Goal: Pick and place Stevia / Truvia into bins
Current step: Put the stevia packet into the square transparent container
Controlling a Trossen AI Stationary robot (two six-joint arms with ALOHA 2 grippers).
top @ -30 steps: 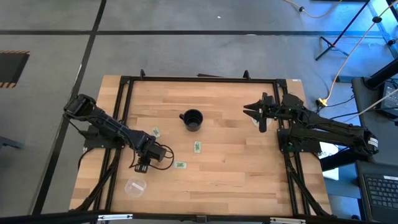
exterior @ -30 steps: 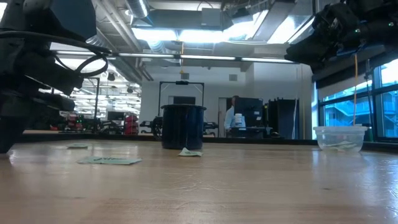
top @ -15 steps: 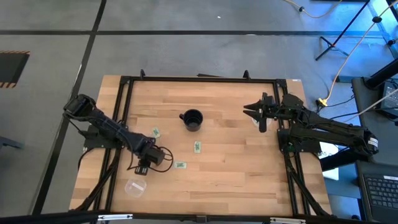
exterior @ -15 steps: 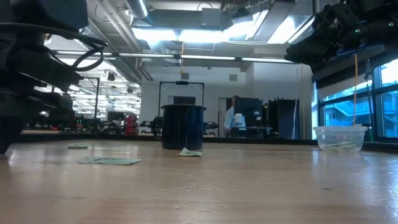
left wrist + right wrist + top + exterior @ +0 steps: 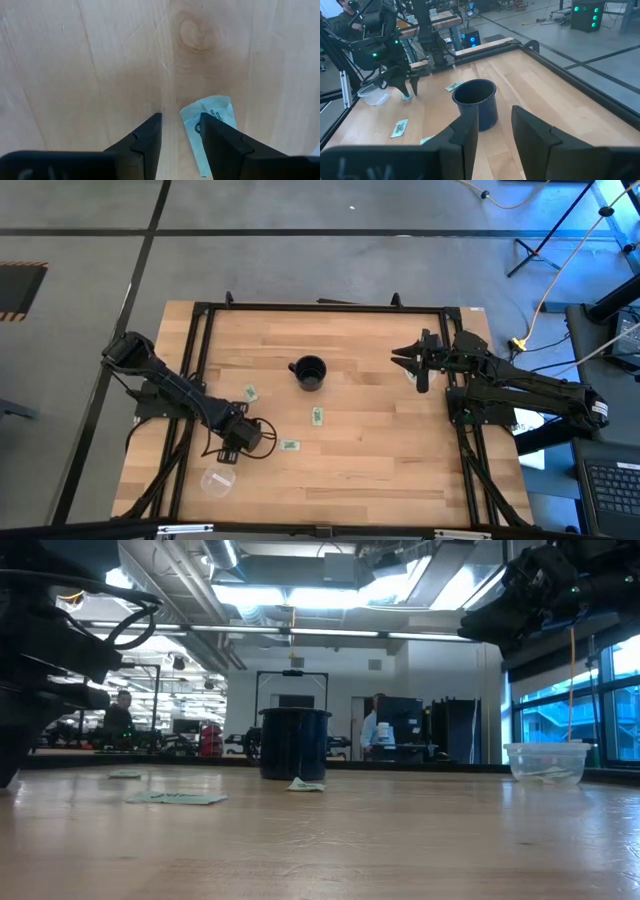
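Three pale green packets lie flat on the wooden table (image 5: 380,450): one (image 5: 250,393) left of the black cup (image 5: 309,372), one (image 5: 317,416) below it, one (image 5: 289,445) nearer the front. My left gripper (image 5: 224,453) points down, open, just above the table beside a clear bin (image 5: 217,479) at the near left. In its wrist view (image 5: 181,116) another packet (image 5: 212,107) shows partly behind one finger (image 5: 220,137). My right gripper (image 5: 408,363) is open and empty at the far right. A second clear bin (image 5: 545,762) holds a packet. My left gripper has its fingers apart, with bare wood showing between them. The packet's corner (image 5: 192,120) runs behind one finger, which hides the place. I cannot tell whether the finger touches the packet or the packet only lies on the table beneath it.
The black cup stands upright at the table's far middle and also shows in the right wrist view (image 5: 477,102). A black frame rail (image 5: 320,307) runs around the table. People show in the room behind (image 5: 372,730).
My left gripper has barely moved. The three packets in the open and the cup have stayed where they were.
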